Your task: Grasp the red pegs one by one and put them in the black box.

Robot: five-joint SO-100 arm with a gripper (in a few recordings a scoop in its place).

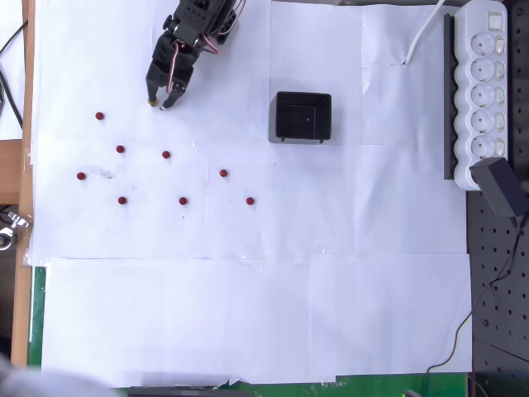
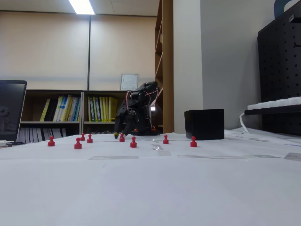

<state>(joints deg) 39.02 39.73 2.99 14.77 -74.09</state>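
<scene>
gripper (image 1: 161,102): a little open, holds nothing, low, far left of the black box (image 1: 302,117) | red pegs (image 1: 166,155): eight on the table (image 1: 248,314), left of and below the box, none inside | risk: tiny pegs may tip or roll away if bumped

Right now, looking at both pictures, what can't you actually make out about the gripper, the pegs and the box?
- Gripper: its jaws look nearly together in the overhead view, but the gap is too small to judge; in the fixed view the arm's body hides them.
- Black box: the fixed view's low angle hides its inside.
- Red pegs: mere dots from overhead, shape unclear.
</scene>
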